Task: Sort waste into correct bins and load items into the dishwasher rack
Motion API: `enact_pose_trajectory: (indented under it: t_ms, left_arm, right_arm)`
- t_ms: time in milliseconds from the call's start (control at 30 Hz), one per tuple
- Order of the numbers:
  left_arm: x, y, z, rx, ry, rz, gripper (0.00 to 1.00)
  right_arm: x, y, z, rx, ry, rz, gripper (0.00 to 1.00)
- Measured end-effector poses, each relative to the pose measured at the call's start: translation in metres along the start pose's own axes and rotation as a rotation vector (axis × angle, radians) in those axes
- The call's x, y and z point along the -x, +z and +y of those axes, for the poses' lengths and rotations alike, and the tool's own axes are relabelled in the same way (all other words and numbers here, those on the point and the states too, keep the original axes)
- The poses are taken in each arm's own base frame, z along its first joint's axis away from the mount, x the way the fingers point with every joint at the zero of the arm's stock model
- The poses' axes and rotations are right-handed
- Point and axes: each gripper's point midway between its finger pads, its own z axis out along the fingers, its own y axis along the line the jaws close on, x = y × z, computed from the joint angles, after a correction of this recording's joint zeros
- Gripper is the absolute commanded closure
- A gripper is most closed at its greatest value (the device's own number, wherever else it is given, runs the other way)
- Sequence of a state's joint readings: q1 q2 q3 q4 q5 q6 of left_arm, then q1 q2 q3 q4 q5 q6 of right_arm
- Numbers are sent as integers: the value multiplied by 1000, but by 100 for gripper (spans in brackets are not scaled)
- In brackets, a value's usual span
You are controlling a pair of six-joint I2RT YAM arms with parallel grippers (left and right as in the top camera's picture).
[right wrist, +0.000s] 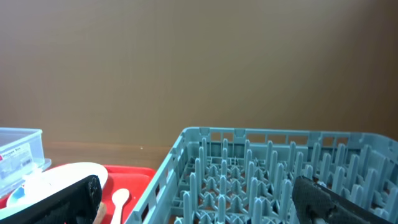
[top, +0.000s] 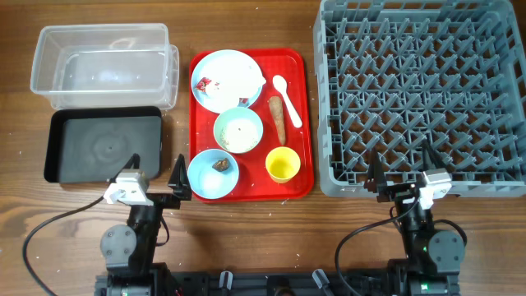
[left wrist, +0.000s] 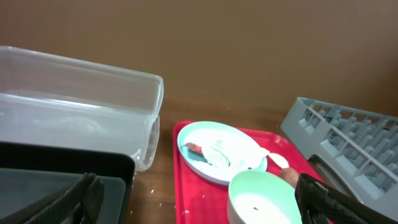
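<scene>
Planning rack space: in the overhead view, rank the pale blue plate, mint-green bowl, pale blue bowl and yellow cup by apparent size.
1. pale blue plate
2. mint-green bowl and pale blue bowl: about alike, not ranked
3. yellow cup, smallest

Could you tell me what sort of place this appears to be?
Likely a lab bench staged as a dish-clearing station: a table holds a red tray of dirty dishes, a tub, a black tray and a dishwasher rack.
</scene>
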State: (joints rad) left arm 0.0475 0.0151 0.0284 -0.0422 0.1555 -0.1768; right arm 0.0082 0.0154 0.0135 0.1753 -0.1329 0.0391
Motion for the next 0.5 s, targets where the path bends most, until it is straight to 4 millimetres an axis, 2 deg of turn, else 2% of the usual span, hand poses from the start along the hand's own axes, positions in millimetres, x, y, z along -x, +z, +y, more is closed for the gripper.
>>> enact_pose_trajectory:
  t_ms: [67, 167, 233, 333, 400, 500]
  left_arm:
    - [25, -4, -7, -12, 7, -42, 0]
    - [74, -10, -21, -33, 19, -114, 0]
    - [94, -8, -26, -35, 19, -110, 0]
    - [115, 13, -32, -41, 9, -39, 0]
    - [125, 38, -32, -36, -2, 25, 0]
    - [118, 81, -30, -39, -31, 173, 0]
  right_arm:
    - [10, 0, 1, 6, -17, -18, 0]
    - [28, 2, 2, 6, -62, -32, 0]
    - [38, 7, 4, 17, -94, -19, 0]
    - [55, 21, 4, 29, -154, 38, 0]
    - [68, 36, 3, 36, -170, 93, 0]
    - [78, 59, 0, 43, -171, 201, 0]
